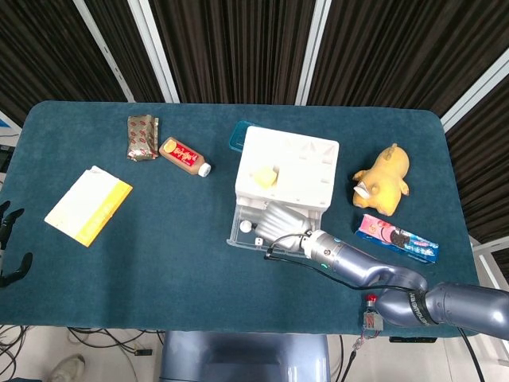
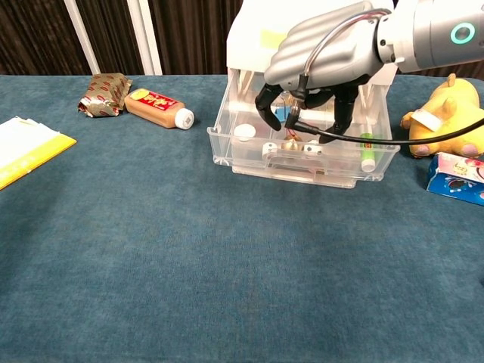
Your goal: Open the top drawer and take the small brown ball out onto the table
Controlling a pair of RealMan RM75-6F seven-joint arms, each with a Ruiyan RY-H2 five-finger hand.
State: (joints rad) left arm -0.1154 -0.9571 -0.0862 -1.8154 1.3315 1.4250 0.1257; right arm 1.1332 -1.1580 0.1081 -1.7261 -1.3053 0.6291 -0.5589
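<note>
A white drawer cabinet (image 1: 286, 167) stands mid-table with its clear top drawer (image 2: 224, 148) pulled out toward me. The small brown ball (image 2: 290, 144) lies on the drawer floor among white dice, a white cap, a blue clip and a green pen (image 2: 367, 151). My right hand (image 2: 325, 53) hangs over the drawer (image 1: 235, 232), its dark fingers (image 2: 266, 102) reaching down either side of the ball; whether they touch it I cannot tell. From above, the right hand (image 1: 280, 223) hides the ball. Of my left hand (image 1: 9, 243), only spread dark fingertips show at the table's left edge, holding nothing.
A yellow plush toy (image 1: 383, 179) and a cookie pack (image 1: 395, 239) lie right of the cabinet. A bottle (image 1: 184, 156), a foil snack packet (image 1: 142, 137) and a yellow-white booklet (image 1: 87, 204) are on the left. A teal box (image 1: 238, 135) sits behind the cabinet.
</note>
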